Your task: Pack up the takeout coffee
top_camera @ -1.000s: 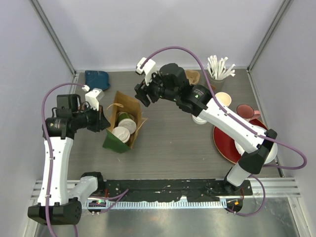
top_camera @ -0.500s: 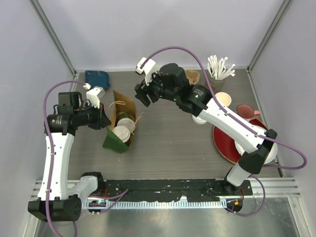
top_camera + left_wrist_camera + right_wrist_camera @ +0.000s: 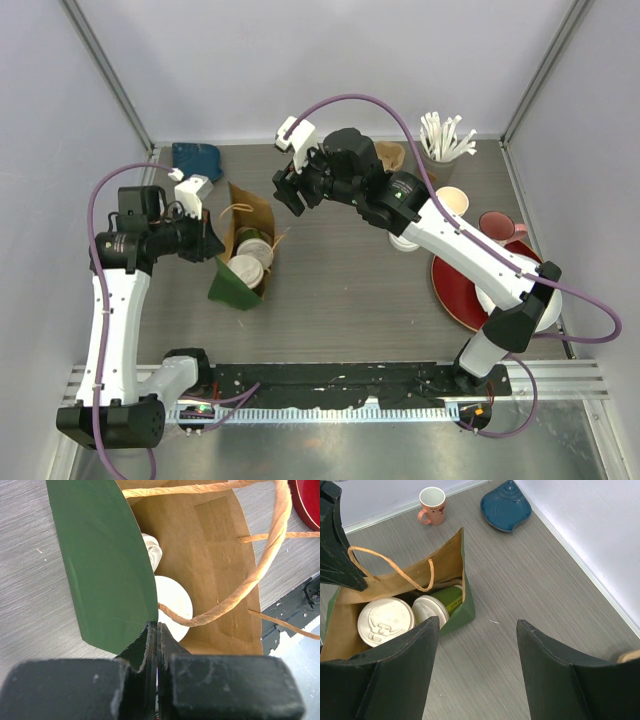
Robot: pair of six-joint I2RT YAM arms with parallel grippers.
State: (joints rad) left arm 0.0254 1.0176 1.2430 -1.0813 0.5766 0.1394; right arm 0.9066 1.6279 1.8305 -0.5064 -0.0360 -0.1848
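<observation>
A paper bag (image 3: 232, 287), green outside and brown inside, lies open on the table left of centre. Two green cups with white lids (image 3: 245, 270) (image 3: 259, 251) sit inside it. They also show in the right wrist view (image 3: 385, 621) (image 3: 431, 611) and in the left wrist view (image 3: 175, 600). My left gripper (image 3: 211, 246) is shut on the bag's left wall (image 3: 105, 565) at its rim (image 3: 157, 629). My right gripper (image 3: 291, 191) is open and empty, hovering above the table just right of the bag (image 3: 477, 622).
A blue dish (image 3: 197, 160) lies at the back left. A cup of white sticks (image 3: 443, 140), a cream-lined cup (image 3: 452, 203), a pink mug (image 3: 497, 228) and a red plate (image 3: 462, 290) stand on the right. The bag's twine handles (image 3: 270, 545) hang loose.
The bag's mouth has narrowed since a second ago, its right wall drawn in to the left. My left gripper has shifted slightly with the bag's edge. The right arm has barely moved.
</observation>
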